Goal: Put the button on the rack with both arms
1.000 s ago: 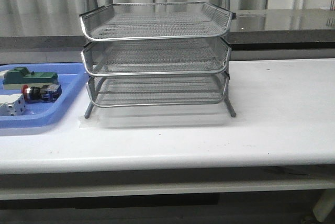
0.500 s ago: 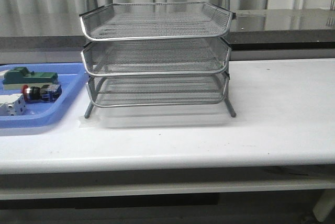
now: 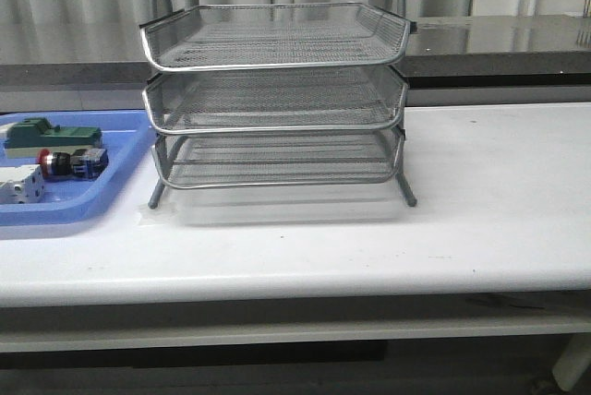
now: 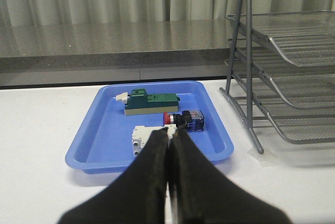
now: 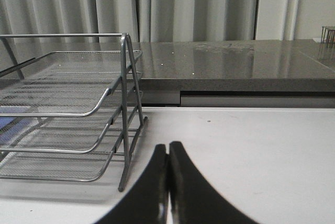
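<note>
The button, with a red head, black-and-silver body and blue rear block, lies on its side in the blue tray at the left. It also shows in the left wrist view. The three-tier silver wire-mesh rack stands on the white table, right of the tray; it shows in the left wrist view and the right wrist view. My left gripper is shut and empty, short of the tray's near edge. My right gripper is shut and empty, over bare table right of the rack. Neither arm shows in the front view.
A green block and a white boxy part lie in the blue tray beside the button. A grey counter runs behind the table. The white table stretches right of the rack.
</note>
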Available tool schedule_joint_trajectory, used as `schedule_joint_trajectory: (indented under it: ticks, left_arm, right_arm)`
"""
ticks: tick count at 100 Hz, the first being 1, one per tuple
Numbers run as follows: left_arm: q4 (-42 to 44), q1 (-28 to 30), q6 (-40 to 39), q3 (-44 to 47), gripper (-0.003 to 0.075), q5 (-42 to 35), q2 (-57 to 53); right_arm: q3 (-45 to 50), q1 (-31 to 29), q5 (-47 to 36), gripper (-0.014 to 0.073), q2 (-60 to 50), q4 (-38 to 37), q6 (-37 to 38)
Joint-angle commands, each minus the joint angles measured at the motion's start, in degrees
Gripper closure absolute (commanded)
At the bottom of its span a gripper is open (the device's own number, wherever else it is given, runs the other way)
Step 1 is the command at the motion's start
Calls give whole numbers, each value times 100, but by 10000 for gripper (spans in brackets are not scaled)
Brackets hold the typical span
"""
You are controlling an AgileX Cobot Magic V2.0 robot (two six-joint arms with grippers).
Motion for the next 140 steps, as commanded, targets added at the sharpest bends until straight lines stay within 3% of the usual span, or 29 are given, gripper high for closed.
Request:
schedule_joint_trajectory:
  ticks: [1, 43, 94, 108, 127, 140]
  left_arm:
    - [-47, 3, -59, 267, 741, -452, -196]
    - [-47, 3, -59, 267, 741, -452, -196]
    - [-47, 3, -59, 267, 741, -452, -196]
    - [-47, 3, -59, 267, 741, -452, -196]
    - [-47, 3, -59, 267, 741, -452, -196]
    - [-47, 3, -59, 267, 741, -452, -196]
  right_arm:
    - [-671, -43, -15, 650, 510, 44, -39]
    - [-2929, -43, 2518, 650, 3285, 783, -39]
    - [-3244, -43, 2596, 641, 4896, 1988, -39]
    - [-3244, -43, 2645, 508, 5042, 2270, -44]
    - [-3244, -43, 2656, 151, 5140, 2411, -44]
    - [-3244, -43, 2410, 127, 5277, 2639, -44]
